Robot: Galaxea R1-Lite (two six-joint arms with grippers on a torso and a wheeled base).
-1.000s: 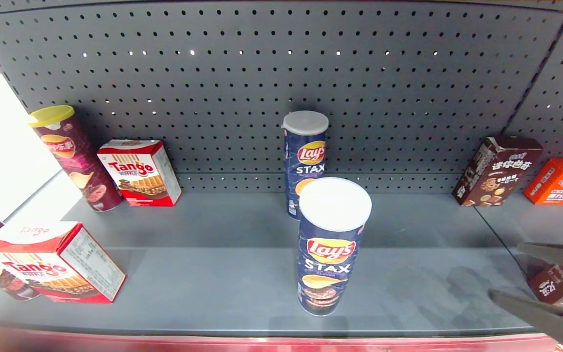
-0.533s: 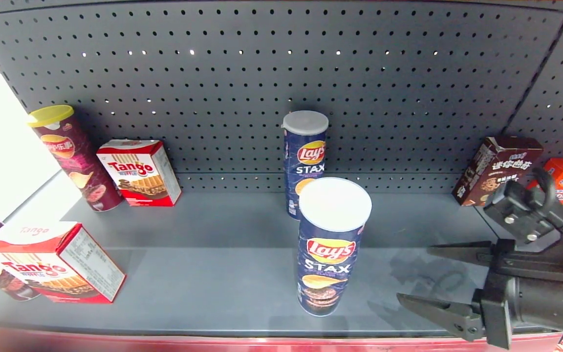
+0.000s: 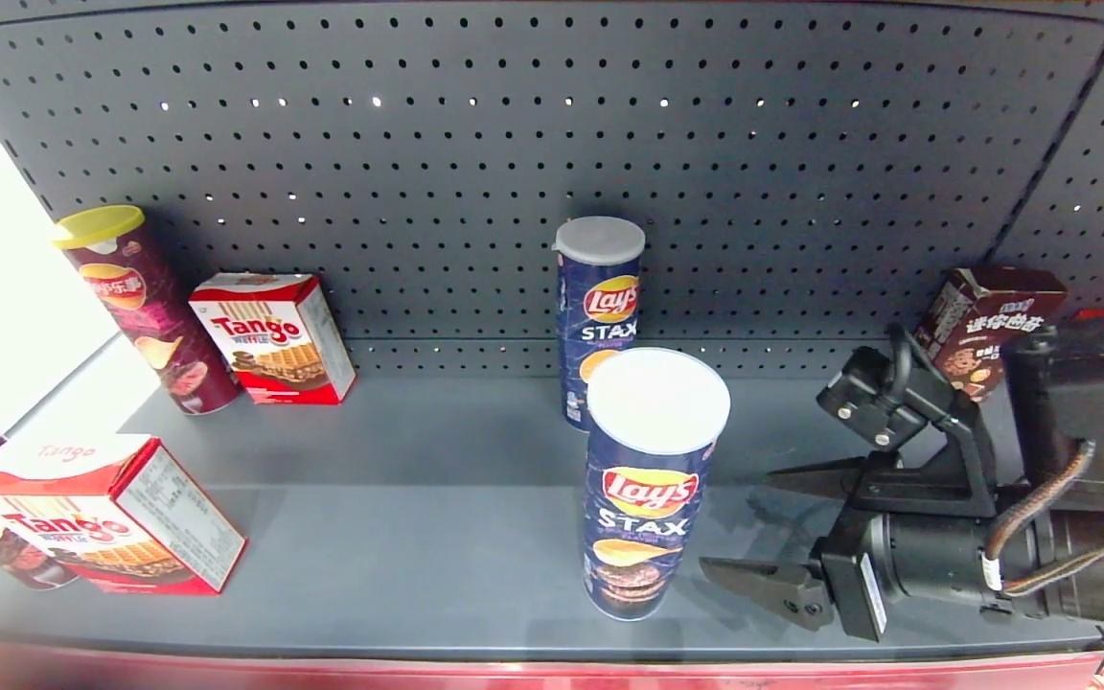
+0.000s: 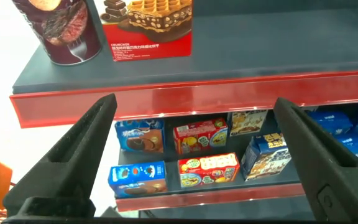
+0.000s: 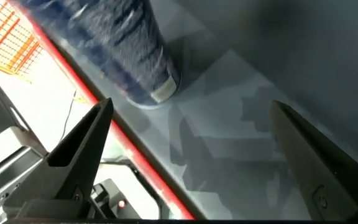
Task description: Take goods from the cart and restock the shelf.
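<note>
The right gripper, fingers wide, lies at the front can's three o'clock; the left gripper gapes too. It should probably straddle the can squarely and squeeze gently.

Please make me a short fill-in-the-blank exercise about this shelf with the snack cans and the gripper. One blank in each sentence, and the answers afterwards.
1. The right gripper, next to the front blue can, is ____ and holds nothing.
2. The maroon can near the shelf's left end has a ____ lid.
3. Counting the front one and the rear blue can, the grey shelf holds ____ blue cans.

Answers: open; yellow; two
</note>
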